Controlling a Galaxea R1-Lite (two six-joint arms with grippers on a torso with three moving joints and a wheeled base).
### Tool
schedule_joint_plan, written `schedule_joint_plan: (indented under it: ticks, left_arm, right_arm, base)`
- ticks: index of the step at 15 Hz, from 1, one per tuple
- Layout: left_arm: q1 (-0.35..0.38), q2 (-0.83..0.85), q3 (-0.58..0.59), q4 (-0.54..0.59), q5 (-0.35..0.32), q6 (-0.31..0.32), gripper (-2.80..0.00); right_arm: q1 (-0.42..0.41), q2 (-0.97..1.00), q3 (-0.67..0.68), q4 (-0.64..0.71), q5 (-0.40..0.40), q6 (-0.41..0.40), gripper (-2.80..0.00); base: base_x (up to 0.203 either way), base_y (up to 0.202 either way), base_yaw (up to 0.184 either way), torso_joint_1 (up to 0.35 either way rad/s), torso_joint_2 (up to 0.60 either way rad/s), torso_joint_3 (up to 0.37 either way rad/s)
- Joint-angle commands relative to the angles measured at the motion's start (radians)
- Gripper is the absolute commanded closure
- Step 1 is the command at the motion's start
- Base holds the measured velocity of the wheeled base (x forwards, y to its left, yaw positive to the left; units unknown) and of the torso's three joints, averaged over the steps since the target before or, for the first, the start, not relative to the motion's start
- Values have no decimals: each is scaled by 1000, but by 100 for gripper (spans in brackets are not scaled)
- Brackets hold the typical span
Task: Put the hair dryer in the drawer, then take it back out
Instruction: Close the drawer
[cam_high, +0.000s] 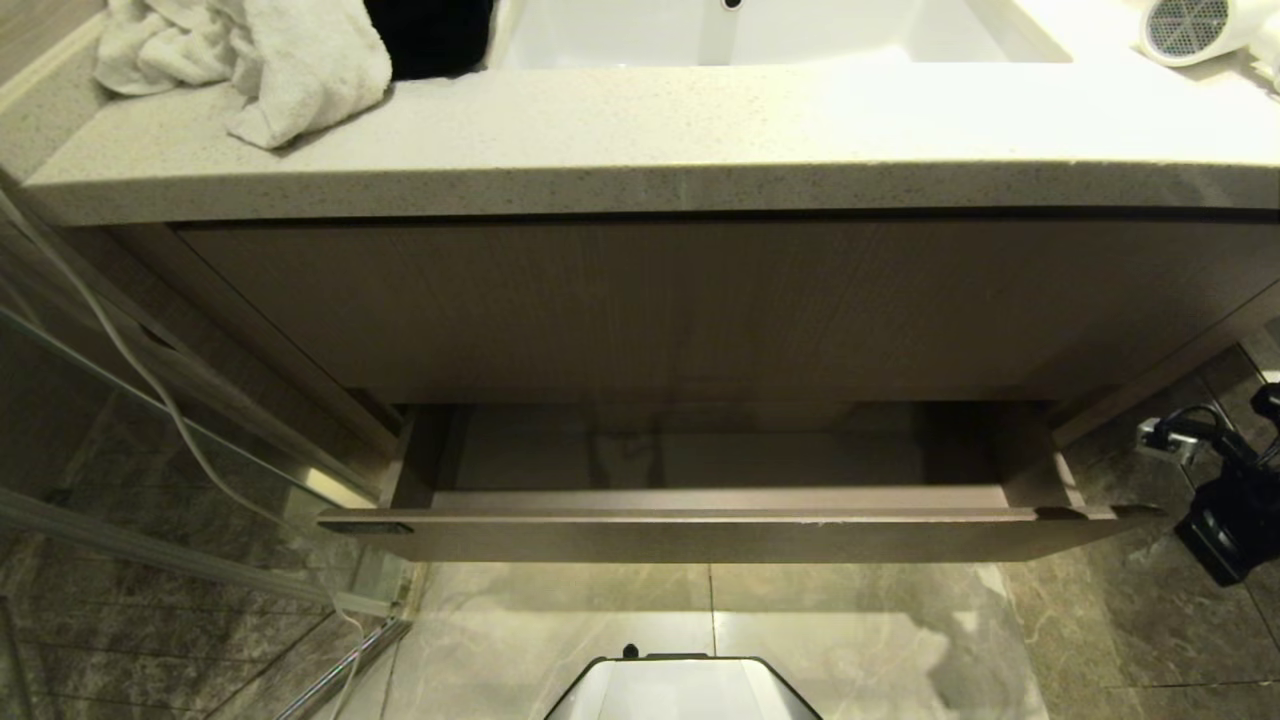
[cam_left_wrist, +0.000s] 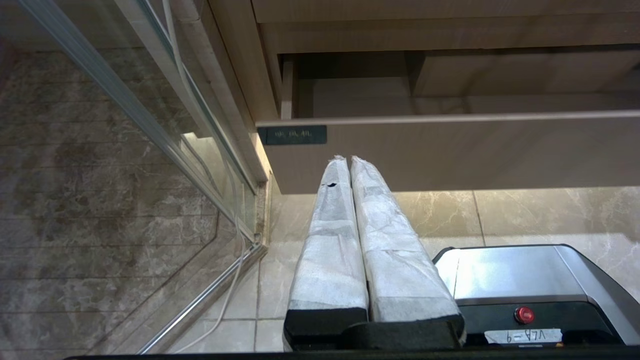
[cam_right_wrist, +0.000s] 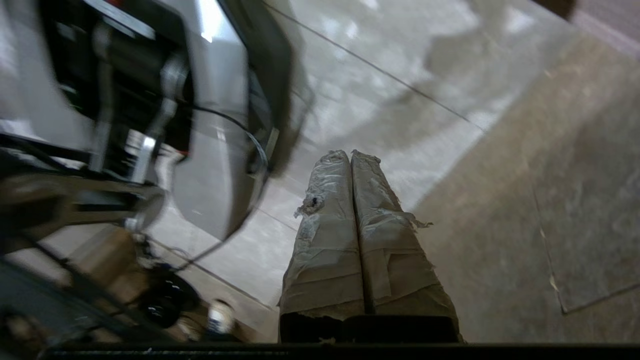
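We see the small white plastic hair dryer (cam_high: 1200, 28) with its round grey mesh grille lying on the pale speckled stone worktop (cam_high: 640, 140), at the far right beside the white basin (cam_high: 780, 35). Below the worktop and its taller wood panel, the wide, shallow light-wood drawer (cam_high: 720, 535) stands pulled out, and we see nothing lying in the part of it that shows; a small black label (cam_left_wrist: 292, 135) sits at the left end of its plain front.

Our left hand (cam_left_wrist: 348, 161) hangs low in front of the drawer's left end, its two paper-wrapped fingers pressed together and holding nothing, apart from the drawer front. Our right hand (cam_right_wrist: 351, 155) points down at the marble floor tiles (cam_right_wrist: 525, 175) beside the robot's grey base (cam_right_wrist: 215, 150) — its wrapped fingers are also closed flat against each other, empty. In the head view only the dark right arm (cam_high: 1235, 500) shows, at the right edge, beyond the drawer's right end.

A crumpled white towel (cam_high: 260, 60) lies on the worktop's left end, well apart from the hair dryer.
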Motion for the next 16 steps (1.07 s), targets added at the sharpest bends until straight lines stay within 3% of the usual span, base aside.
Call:
schedule_joint_plan:
  ticks: [1, 3, 7, 16]
  left_arm:
    - [0, 0, 0, 0, 1, 0, 0]
    - [0, -1, 0, 0, 0, 0, 0]
    - [0, 0, 0, 0, 0, 0, 0]
    - [0, -2, 0, 0, 0, 0, 0]
  right_arm:
    - [8, 2, 137, -194, -43, -10, 0]
    - [18, 47, 259, -397, -90, -34, 0]
    - [29, 180, 325, -642, -126, -70, 0]
    - [41, 137, 334, -775, -78, 15, 0]
  base:
    - [0, 0, 0, 0, 0, 0]
    - [0, 0, 0, 0, 0, 0]
    - [0, 0, 0, 0, 0, 0]
    - [0, 0, 0, 0, 0, 0]
